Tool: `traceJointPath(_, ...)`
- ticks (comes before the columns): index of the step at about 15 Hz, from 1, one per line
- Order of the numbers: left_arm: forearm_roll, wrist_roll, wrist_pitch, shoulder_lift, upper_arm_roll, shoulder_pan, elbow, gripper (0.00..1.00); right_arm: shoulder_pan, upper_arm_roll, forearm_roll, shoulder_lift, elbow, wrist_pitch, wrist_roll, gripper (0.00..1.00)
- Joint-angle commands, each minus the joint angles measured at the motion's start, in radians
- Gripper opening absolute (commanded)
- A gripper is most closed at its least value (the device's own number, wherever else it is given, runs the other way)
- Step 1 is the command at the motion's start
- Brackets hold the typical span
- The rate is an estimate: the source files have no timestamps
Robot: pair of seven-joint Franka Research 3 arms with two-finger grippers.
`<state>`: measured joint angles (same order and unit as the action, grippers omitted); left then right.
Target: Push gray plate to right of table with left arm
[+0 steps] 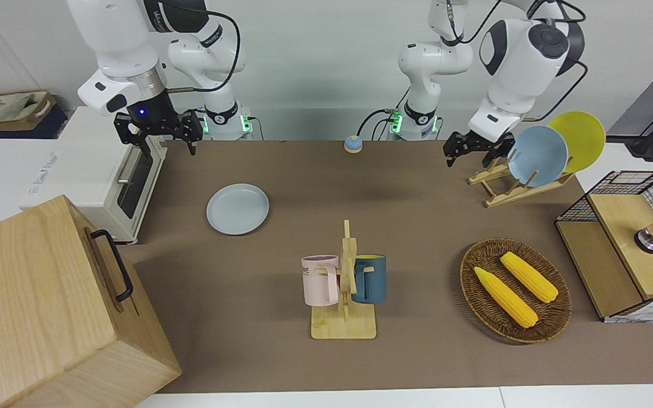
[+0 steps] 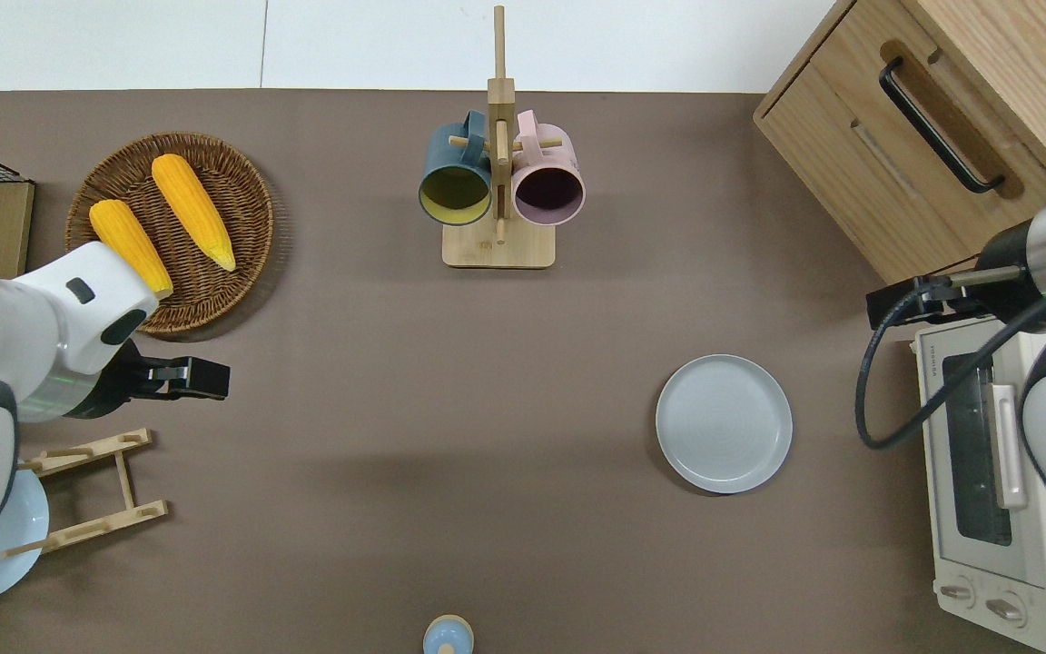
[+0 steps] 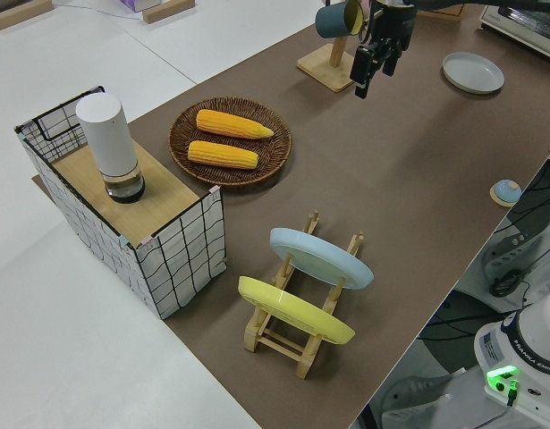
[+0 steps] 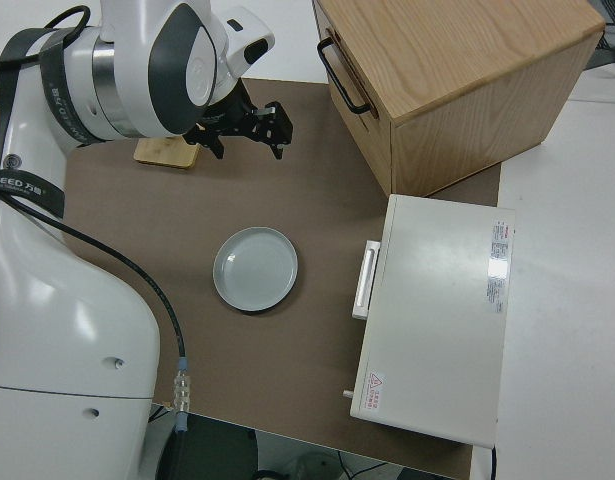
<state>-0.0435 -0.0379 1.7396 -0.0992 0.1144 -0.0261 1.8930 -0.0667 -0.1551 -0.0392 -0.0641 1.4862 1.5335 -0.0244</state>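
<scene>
The round, shallow pale gray-blue plate [image 2: 724,423], stiff, light and likely to slide on the brown-matted counter [image 2: 378,381], wants a rim push from the empty, open right hand.

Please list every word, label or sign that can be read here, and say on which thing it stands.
"ME" on the pink mug; perhaps part of a longer word.
"FRANKA EMIKA" on the arm base in the left side view.
"NEED" on the right arm; its beginning is cut off.
The toaster oven bears printed labels and a red warning sticker, all too small to read.
</scene>
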Motion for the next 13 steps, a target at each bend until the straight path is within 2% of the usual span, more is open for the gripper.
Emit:
traceJointPath(1, 0.037, 0.075, -0.035, -0.028, 0.007, -0.058, -0.015, 0.99, -0.001, 0.0, 0.007, 0.006, -0.001, -0.01, -0.003, 0.983)
traceJointPath(6, 0.039, 0.075, -0.055, -0.028, -0.004, -0.078, -0.077, 0.99, -0.001, 0.0, 0.007, 0.006, -0.001, -0.01, -0.003, 0.983)
traceJointPath(13, 0.039, 0.073, -0.052, -0.03, -0.004, -0.078, -0.083, 0.99, -0.001, 0.0, 0.007, 0.006, -0.001, -0.01, -0.005, 0.983)
